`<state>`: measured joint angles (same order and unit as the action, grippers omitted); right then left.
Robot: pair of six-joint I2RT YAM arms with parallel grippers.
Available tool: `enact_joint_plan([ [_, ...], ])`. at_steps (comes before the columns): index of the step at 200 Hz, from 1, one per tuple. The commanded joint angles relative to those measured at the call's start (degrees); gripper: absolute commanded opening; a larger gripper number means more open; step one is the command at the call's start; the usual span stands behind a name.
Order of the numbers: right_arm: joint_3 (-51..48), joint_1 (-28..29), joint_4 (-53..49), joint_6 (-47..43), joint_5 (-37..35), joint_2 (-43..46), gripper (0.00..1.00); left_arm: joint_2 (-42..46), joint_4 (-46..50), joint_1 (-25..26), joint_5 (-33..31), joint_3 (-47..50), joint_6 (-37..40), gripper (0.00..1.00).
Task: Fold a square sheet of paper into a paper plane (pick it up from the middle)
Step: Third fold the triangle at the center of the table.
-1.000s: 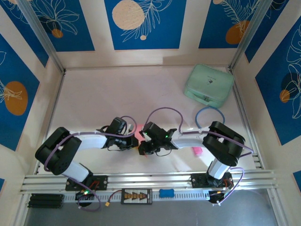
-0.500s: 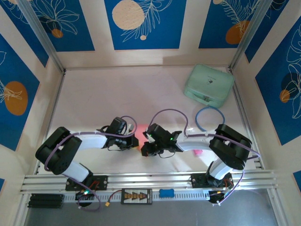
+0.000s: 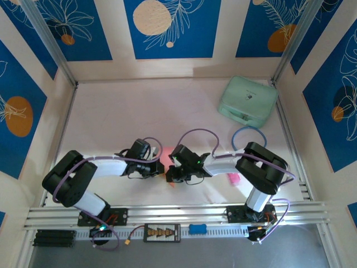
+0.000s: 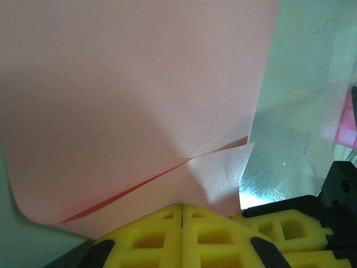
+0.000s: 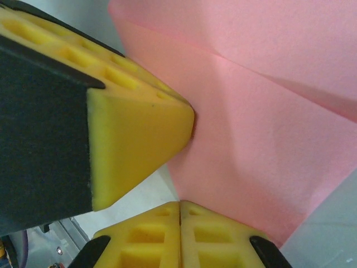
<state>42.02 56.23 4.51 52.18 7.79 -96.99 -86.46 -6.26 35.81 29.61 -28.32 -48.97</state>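
The salmon-pink sheet of paper [image 4: 134, 95] is held down on the table between my two grippers near the table's front middle, and a sliver of it [image 3: 167, 152] peeks out there in the top view. It carries a diagonal fold with layers overlapping; I cannot make out a paper plane shape. My left gripper [image 4: 183, 207] is shut on the sheet's lower edge, jaws pressed together. My right gripper [image 5: 179, 203] is also shut, pinching the paper [image 5: 262, 139] at its tips. The left gripper's yellow finger [image 5: 134, 123] presses the sheet from the side. In the top view, the left gripper [image 3: 161, 168] and right gripper [image 3: 169, 172] nearly touch.
A mint-green case [image 3: 247, 101] lies at the back right, with a blue cable loop [image 3: 249, 137] in front of it. A small bright-pink object [image 3: 234, 178] lies by the right arm's elbow. Side walls and the front aluminium rail [image 3: 178, 213] border the table.
The right arm swung slightly right and down, then came back left toward the left gripper. The left arm has stayed put, still holding the paper.
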Motion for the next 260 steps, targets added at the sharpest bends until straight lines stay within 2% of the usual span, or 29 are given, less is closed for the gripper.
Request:
enact_joint_plan([
  [1, 1.3, 0.4, -1.9, 0.6, -0.5, 2.3, 0.09, -1.8, 2.2, 0.3, -2.6, 0.8, 1.6, 0.0],
  [54, 0.6, 1.5, -0.3, 1.6, 1.6, -1.7, 0.08, -1.7, 2.3, 0.3, -3.1, 1.1, 1.4, 0.0],
  [119, -6.3, 4.0, -1.2, 2.6, 1.5, 4.0, 0.06, -1.9, 2.8, 0.4, -4.5, 1.2, 1.0, 0.0],
  [178, -11.6, 4.4, 2.5, 5.1, 1.8, 7.2, 0.06, -1.3, 3.1, 0.3, -5.1, 1.4, 0.7, 0.0],
  [222, -10.1, 3.7, 3.2, 8.6, -1.7, 12.4, 0.05, -0.7, 1.1, 0.3, -5.6, 2.4, -0.7, 0.0],
  [260, -6.4, 2.5, 3.8, 9.8, -3.4, 8.8, 0.05, 0.2, 0.5, 0.3, -6.3, 3.1, -1.3, 0.0],
])
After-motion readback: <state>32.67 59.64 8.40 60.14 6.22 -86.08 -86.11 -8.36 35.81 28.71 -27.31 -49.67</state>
